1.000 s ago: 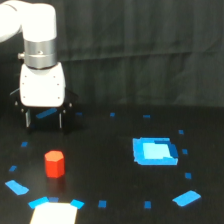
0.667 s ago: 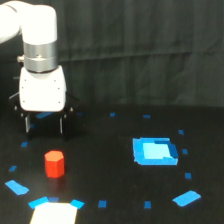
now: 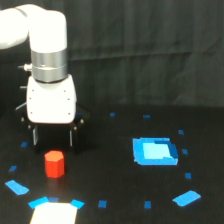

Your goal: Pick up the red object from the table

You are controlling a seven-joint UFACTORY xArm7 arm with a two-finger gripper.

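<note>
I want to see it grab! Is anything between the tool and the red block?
No. In the exterior view, only bare black table shows between the tool and the red block just below it.

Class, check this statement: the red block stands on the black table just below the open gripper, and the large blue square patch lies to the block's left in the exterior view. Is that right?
Not quite. The exterior view shows the large blue square patch to the right of the red block, not the left. The rest holds: the block stands on the black table just below the open gripper.
</note>
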